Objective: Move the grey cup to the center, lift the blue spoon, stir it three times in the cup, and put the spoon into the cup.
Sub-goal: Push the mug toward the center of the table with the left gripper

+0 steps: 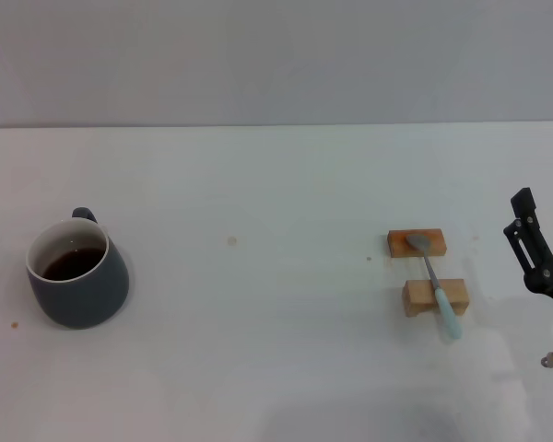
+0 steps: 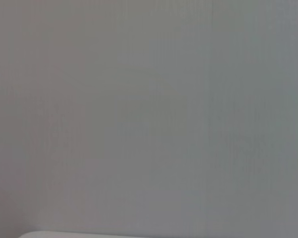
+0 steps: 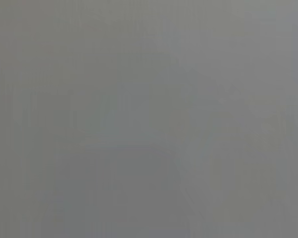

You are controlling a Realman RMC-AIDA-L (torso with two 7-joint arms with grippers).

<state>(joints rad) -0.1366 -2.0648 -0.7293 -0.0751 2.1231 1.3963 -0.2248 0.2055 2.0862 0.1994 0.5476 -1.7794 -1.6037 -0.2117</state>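
Tabletop [image 1: 258, 350] white, wall [image 1: 276, 55] seemingly grey

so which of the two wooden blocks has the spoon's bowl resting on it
The farther wooden block, toward the back of the table. The blue spoon has its grey metal bowl on that one, while the nearer wooden block carries the stem where the pale blue handle begins.
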